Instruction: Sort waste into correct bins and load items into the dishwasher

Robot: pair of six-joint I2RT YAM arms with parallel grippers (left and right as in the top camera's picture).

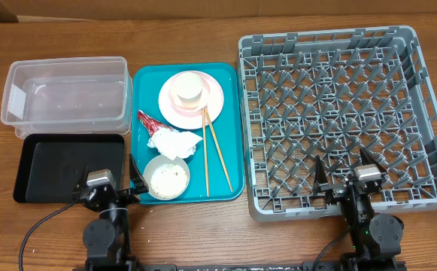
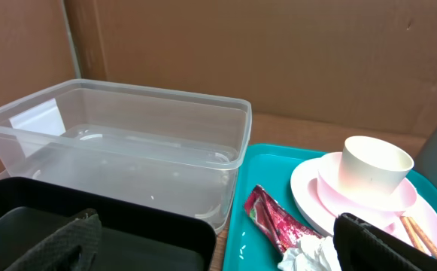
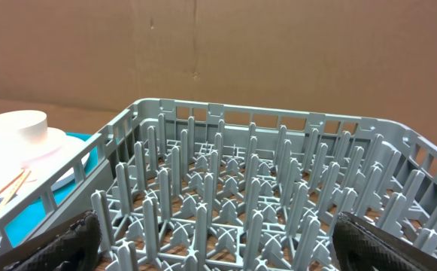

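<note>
Holds the left gripper (image 1: 109,179) (image 2: 226,245) spread wide, nothing between its fingers (image 2: 64,241). Hangs it over the near edges of the black tray (image 1: 60,169) (image 2: 128,226) and the teal tray (image 1: 229,143) (image 2: 237,226). Finds a bowl (image 1: 165,178) just beside its inner finger, in the teal tray's near left corner, with white specks inside. Finds beyond the bowl a napkin (image 1: 174,141) (image 2: 304,257) and a wrapper (image 1: 149,120) (image 2: 274,218) touching it. Finds the chopsticks (image 1: 212,150) (image 2: 417,233) (image 3: 4,188) beside the napkin, far tips on the plate (image 1: 212,102) (image 2: 308,188). Shows a cup (image 1: 188,86) (image 2: 374,167) (image 3: 19,124) on that plate. Shows the tub (image 1: 66,68) (image 2: 128,143) behind the black tray, touching it. Holds the right gripper (image 1: 344,167) (image 3: 226,241) spread just as wide, also gripping nothing. Hangs it over the near edge of the rack (image 1: 323,38) (image 3: 226,113), right of the teal tray, pegs upright.
</note>
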